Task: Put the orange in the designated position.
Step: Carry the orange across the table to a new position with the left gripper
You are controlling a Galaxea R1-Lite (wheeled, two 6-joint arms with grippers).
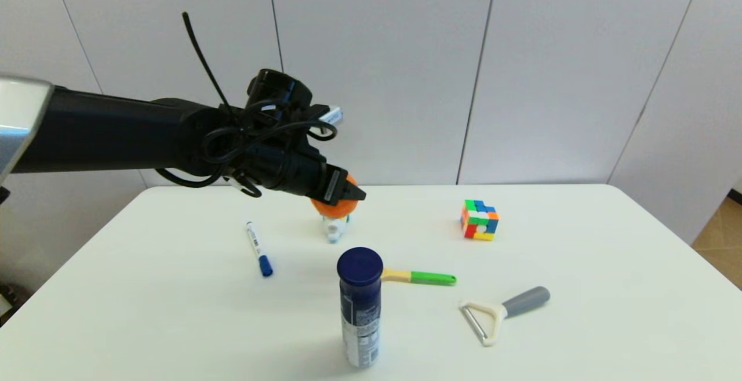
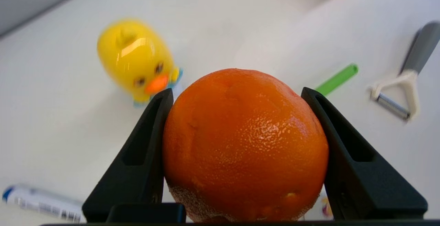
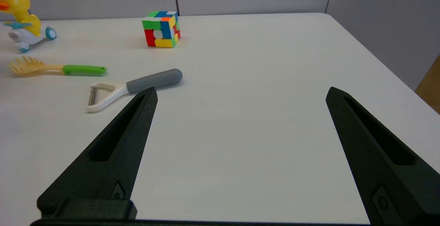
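Observation:
The orange [image 2: 245, 143] is clamped between the two black fingers of my left gripper [image 2: 237, 93]. In the head view the left gripper [image 1: 348, 195] hovers above the back middle of the table, and the orange [image 1: 331, 208] peeks out below the fingers, right over the yellow toy duck [image 1: 335, 227]. My right gripper [image 3: 240, 93] is open with nothing in it, low over bare white tabletop [image 3: 247, 126] on the right side; that arm does not show in the head view. The designated position carries no mark that I can see.
On the table lie a blue-capped marker [image 1: 258, 249], a puzzle cube [image 1: 480, 220], a green-handled pasta fork [image 1: 423, 277] and a grey-handled peeler [image 1: 504, 313]. A dark blue can [image 1: 360, 308] stands upright near the front middle. The yellow duck [image 2: 137, 61] stands just beyond the held orange.

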